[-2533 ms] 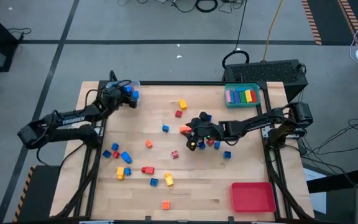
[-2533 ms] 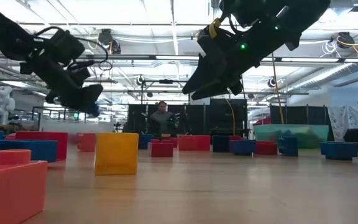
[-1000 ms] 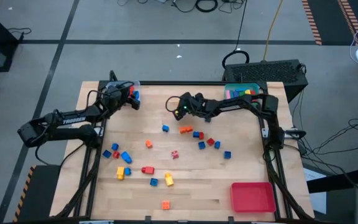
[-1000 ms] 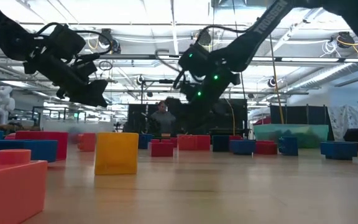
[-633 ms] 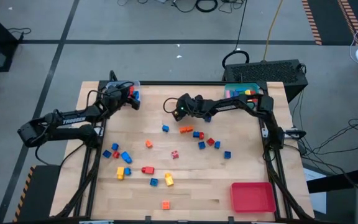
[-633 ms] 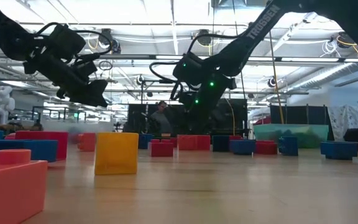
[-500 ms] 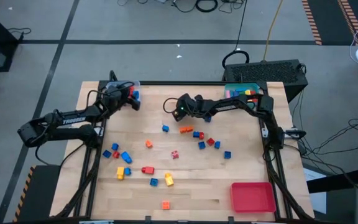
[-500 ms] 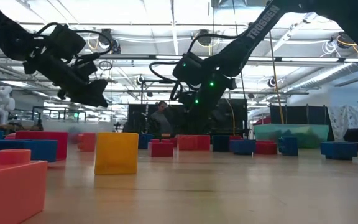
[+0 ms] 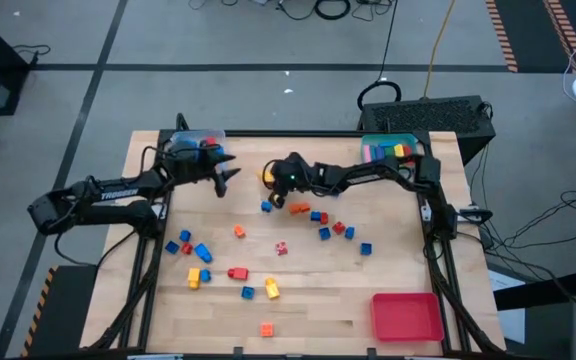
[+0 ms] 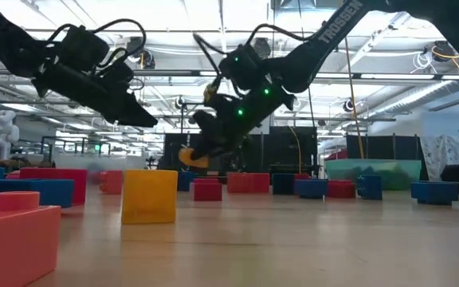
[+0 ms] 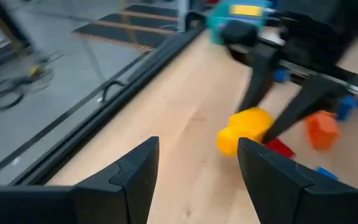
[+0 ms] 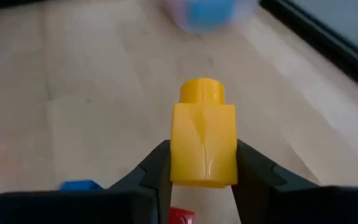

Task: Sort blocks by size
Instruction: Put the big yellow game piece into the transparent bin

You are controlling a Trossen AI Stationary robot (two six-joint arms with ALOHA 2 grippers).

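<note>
My right gripper (image 12: pixel 204 163) is shut on a small yellow block (image 12: pixel 204 140) with one round stud; in the high view they are at the table's far middle (image 9: pixel 268 177). My left gripper (image 11: pixel 197 168) stands open just left of it (image 9: pixel 225 180), with nothing between its fingers, pointing at the yellow block (image 11: pixel 244 129). Several loose blocks lie flat on the wooden table, among them a blue one (image 9: pixel 266 206), an orange one (image 9: pixel 299 208) and a yellow one (image 9: pixel 271 290). My right gripper pinches the yellow block's two opposite side faces (image 12: pixel 178 155) between its two fingers, the stud end (image 12: pixel 202 91) pointing away from the wrist. The fingers come from the table's right, slanting down. In the low view the block (image 10: pixel 191 157) hangs clear of the table.
A clear tray (image 9: pixel 196 141) with blue blocks stands at the far left corner. A teal tray (image 9: pixel 389 152) with long coloured bars stands at the far right, a red tray (image 9: pixel 406 316) at the near right. Large blocks (image 10: pixel 149 195) stand close before the low camera.
My right gripper has gone toward the table's left edge and rolled, and the yellow block now shows between its fingers, lifted clear of the table. My left gripper has swung from over the clear tray toward the table's middle and turned toward the yellow block.
</note>
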